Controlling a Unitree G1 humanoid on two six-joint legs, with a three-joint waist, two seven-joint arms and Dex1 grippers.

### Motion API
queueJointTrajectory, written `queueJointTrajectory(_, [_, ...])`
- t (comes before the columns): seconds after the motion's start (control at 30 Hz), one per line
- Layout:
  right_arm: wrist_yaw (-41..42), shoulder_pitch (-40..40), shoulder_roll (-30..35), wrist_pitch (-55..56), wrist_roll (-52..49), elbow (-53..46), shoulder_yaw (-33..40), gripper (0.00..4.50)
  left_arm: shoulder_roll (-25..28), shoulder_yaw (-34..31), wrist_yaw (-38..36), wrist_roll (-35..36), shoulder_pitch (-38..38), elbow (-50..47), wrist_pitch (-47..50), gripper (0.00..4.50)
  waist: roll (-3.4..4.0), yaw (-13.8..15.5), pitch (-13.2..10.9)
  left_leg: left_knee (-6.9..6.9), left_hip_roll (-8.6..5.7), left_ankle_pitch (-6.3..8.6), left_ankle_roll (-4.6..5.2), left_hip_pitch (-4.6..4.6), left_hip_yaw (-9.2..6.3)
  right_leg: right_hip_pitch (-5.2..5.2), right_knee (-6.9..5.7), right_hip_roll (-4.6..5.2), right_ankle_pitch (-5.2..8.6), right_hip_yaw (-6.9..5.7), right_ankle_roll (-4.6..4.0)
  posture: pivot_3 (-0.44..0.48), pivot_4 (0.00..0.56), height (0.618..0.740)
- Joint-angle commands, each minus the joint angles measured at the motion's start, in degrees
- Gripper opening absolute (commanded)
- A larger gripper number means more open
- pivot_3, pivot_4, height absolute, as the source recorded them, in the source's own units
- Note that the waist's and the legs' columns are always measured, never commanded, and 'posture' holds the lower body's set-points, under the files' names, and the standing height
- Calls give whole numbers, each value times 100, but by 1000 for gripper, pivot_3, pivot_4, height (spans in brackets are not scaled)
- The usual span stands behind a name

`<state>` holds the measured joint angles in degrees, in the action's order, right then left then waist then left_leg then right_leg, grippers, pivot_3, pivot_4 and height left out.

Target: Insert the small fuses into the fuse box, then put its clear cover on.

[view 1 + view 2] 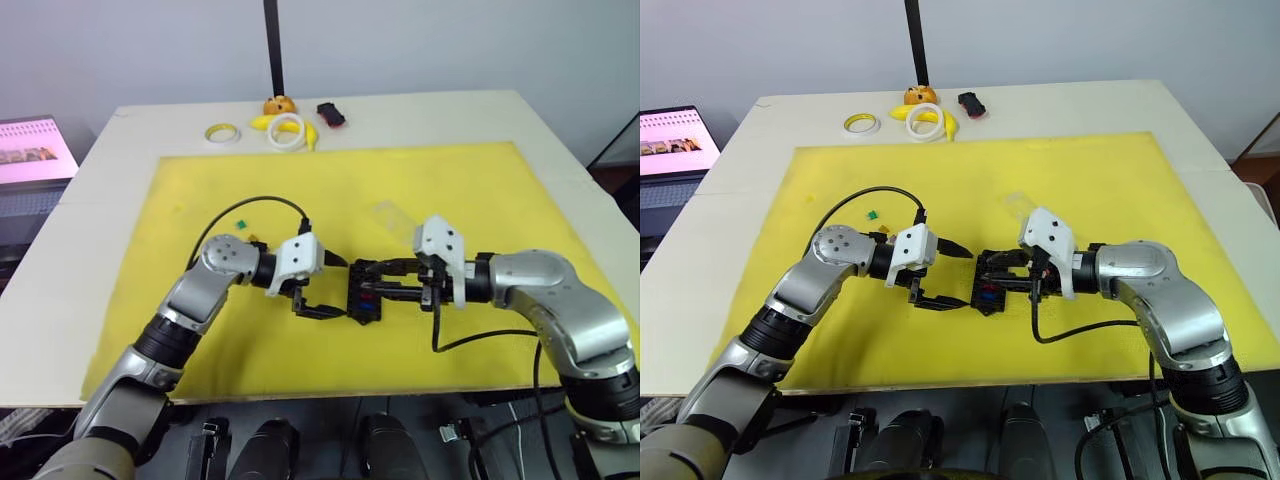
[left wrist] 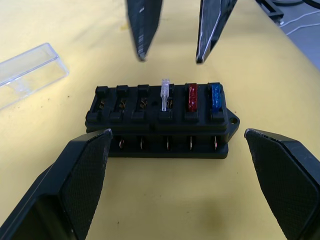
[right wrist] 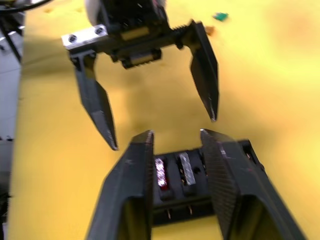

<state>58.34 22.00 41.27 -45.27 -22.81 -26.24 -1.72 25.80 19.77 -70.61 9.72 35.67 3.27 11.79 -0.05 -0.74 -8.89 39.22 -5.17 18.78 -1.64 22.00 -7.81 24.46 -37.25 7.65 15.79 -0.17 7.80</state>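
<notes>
Fuse box (image 1: 365,297) sits near the centre of the yellow mat (image 1: 480,190) on the white counter (image 1: 560,140), betw. the two pincers. Left pincer (image 1: 322,286) is just at its 9 o'clock, fingers spread wide and holding nothing; the box lies right in front of the gap, not touched. Right pincer (image 1: 392,282) comes in from 3 o'clock, fingers narrowly parted over the top of the box, nothing clearly gripped betw. them. In the left wrist view the box shows six slots in its upper row w/ three fuses seated at one end: clear/grey fuse (image 2: 165,93), red fuse (image 2: 192,97), blue fuse (image 2: 215,96); other three slots bare. Clear cover (image 1: 387,213) lies flat on the mat at about 1 o'clock from the box, apart from it. Green fuse (image 1: 240,223) rests loose on the mat at 10 o'clock from the box, beyond the left arm. At the counter's far edge, 12 o'clock: two tape rings (image 1: 222,132), a yellow toy (image 1: 281,106), small black-and-red object (image 1: 331,114).
</notes>
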Motion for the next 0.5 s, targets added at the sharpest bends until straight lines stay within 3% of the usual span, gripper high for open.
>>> queueJointTrajectory(0.03, [-77,72,108,117,-24,-28,-41,1550,-19,-40,-33,50,90,-122,-121,4500,0,1,0,0,0,0,0,0,0,0,0,0,0,0,0,0,150,740])
queueJointTrajectory(0.5, [-146,245,371,310,196,352,-467,1550,-105,-54,-12,34,119,-100,-107,4500,0,3,0,1,-1,0,0,0,0,-1,1,1,0,0,0,0,150,740])
